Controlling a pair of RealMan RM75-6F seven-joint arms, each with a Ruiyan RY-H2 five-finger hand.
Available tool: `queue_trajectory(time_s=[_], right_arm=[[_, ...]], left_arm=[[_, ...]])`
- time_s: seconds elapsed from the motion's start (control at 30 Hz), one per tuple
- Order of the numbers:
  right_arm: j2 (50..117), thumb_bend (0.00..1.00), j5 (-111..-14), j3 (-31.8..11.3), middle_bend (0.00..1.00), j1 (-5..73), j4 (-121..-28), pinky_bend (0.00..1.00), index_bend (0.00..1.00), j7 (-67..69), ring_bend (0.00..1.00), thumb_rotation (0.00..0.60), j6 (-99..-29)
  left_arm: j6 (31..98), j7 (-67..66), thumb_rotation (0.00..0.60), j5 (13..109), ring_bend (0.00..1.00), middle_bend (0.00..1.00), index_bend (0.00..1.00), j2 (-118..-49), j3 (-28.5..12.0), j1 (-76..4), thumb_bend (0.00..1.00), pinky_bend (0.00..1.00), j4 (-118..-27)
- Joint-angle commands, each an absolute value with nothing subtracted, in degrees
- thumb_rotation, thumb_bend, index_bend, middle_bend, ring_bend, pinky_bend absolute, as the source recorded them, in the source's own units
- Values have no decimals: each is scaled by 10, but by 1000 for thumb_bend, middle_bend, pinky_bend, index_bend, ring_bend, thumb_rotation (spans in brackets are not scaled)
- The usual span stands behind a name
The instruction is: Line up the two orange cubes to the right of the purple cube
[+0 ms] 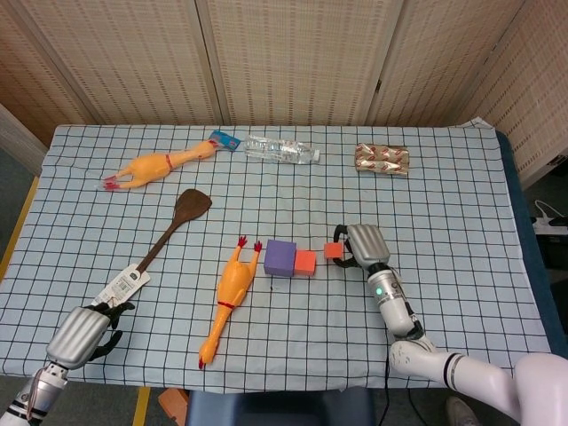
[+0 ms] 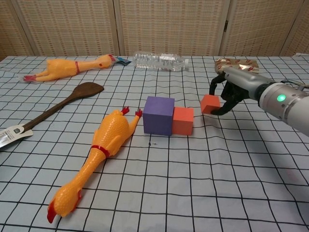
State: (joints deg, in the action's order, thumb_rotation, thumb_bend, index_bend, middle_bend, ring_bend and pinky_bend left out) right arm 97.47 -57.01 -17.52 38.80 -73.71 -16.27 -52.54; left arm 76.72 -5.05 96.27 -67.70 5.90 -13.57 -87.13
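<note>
checkered cloth is covering the table (image 1: 461, 169), and the purple cube (image 1: 280, 257) is serving as landmark. far to its lower left the left hand (image 1: 82, 332) is hovering with fingers curled on nothing. one orange cube (image 1: 305, 262) is touching the purple cube's right face. the second orange cube (image 2: 210, 104) is hanging just right of that, pinched by the right hand (image 2: 231, 90). it is looking light, stiff and matte, so opposite flat faces are probably giving the surest hold.

A purple cube (image 2: 158, 115), two orange cubes (image 2: 183, 121) (image 2: 210, 104), and yellow-orange rubber chickens (image 2: 98, 150) on a black-gridded pale-blue cloth (image 2: 203, 183).
</note>
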Motion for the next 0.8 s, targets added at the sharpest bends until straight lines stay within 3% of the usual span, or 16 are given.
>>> queue_trajectory(time_s=[0.03, 0.8], right_arm=[[963, 102, -559, -163, 969, 379, -763, 991, 604, -182, 1000, 600, -540], [1014, 102, -553, -142, 969, 395, -693, 991, 604, -154, 1000, 600, -517]], left_arm=[[770, -49, 600, 964, 459, 552, 301, -675, 59, -135, 433, 640, -873], [770, -48, 600, 969, 459, 554, 301, -670, 60, -133, 432, 640, -880]])
